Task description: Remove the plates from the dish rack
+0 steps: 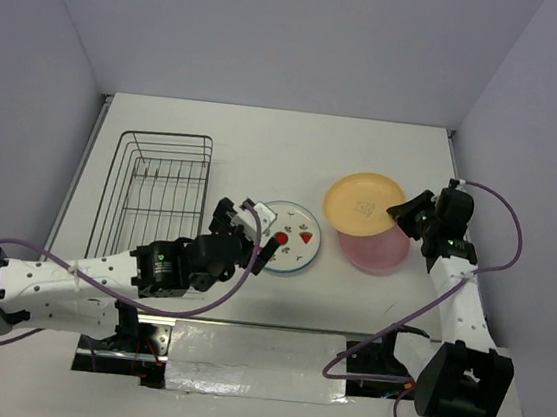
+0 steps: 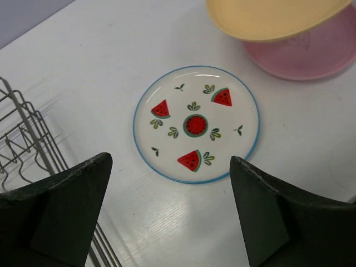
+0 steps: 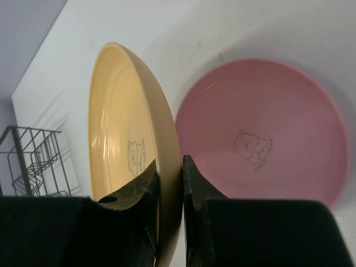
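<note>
The dark wire dish rack (image 1: 154,194) stands at the left with no plates in it. A white plate with watermelon marks (image 1: 293,238) (image 2: 196,123) lies flat on the table, just beyond my open left gripper (image 1: 255,236) (image 2: 169,183), which holds nothing. My right gripper (image 1: 410,216) (image 3: 169,178) is shut on the rim of the tan-yellow plate (image 1: 362,202) (image 3: 130,150), holding it above the pink plate (image 1: 376,250) (image 3: 261,130), which lies flat on the table.
Purple walls close in the table on three sides. The rack's bars (image 2: 22,139) lie close to the left finger in the left wrist view.
</note>
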Motion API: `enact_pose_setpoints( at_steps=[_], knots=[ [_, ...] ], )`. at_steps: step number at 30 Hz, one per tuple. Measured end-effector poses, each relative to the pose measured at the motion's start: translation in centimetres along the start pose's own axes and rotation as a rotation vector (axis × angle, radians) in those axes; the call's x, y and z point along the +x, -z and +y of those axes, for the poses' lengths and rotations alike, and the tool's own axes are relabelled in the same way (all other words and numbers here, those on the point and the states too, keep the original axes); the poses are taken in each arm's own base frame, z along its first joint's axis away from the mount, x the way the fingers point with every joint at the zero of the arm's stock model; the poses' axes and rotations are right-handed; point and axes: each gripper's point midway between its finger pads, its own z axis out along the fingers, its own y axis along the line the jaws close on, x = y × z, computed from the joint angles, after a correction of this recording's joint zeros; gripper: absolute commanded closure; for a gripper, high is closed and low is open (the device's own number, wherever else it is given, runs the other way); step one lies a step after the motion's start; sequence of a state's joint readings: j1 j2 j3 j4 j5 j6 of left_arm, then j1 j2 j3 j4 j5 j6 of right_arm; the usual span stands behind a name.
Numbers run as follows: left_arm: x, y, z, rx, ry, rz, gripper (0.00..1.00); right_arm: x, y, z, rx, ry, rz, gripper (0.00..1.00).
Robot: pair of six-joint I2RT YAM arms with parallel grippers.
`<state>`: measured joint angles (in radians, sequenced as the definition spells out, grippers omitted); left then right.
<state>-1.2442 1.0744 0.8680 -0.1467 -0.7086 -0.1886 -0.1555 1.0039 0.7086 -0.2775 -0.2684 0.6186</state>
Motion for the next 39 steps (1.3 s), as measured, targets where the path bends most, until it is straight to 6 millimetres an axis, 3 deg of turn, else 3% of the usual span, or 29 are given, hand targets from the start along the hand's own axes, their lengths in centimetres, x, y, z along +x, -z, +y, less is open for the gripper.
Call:
enact_pose_setpoints(
  at_steps=[7, 16, 19, 20, 23, 30, 35, 39],
  knots=[
    [0.5, 0.3, 2.7, -0.088, 0.090, -0.020, 0.01, 0.2, -1.0, -3.7, 0.114, -0.038, -0.004, 1.00],
    [1.1, 0.7, 3.9, -0.141, 0.136, -0.030, 0.01, 0.5, -1.8, -8.3, 0.217, -0.076, -0.008, 0.97],
    [1.1, 0.7, 4.0, -0.148, 0.139, -0.032, 0.01, 0.4, -1.9, -8.6, 0.225, -0.076, -0.010, 0.82],
    [1.1, 0.7, 4.0, -0.150, 0.139, -0.032, 0.01, 0.4, -1.9, -8.6, 0.224, -0.075, -0.011, 0.71],
    [1.1, 0.7, 4.1, -0.153, 0.139, -0.032, 0.01, 0.3, -1.9, -8.6, 0.225, -0.070, -0.012, 0.57],
    [1.2, 0.7, 4.1, -0.154, 0.137, -0.026, 0.01, 1.0, -2.3, -9.3, 0.248, -0.077, 0.018, 0.39],
    [1.0, 1.0, 4.4, -0.160, 0.146, -0.037, 0.01, 1.6, -2.0, -10.6, 0.314, -0.086, 0.036, 0.21],
    [0.8, 1.1, 4.6, -0.166, 0.151, -0.043, 0.01, 1.7, -1.4, -11.7, 0.384, -0.088, 0.031, 0.18]
  ],
)
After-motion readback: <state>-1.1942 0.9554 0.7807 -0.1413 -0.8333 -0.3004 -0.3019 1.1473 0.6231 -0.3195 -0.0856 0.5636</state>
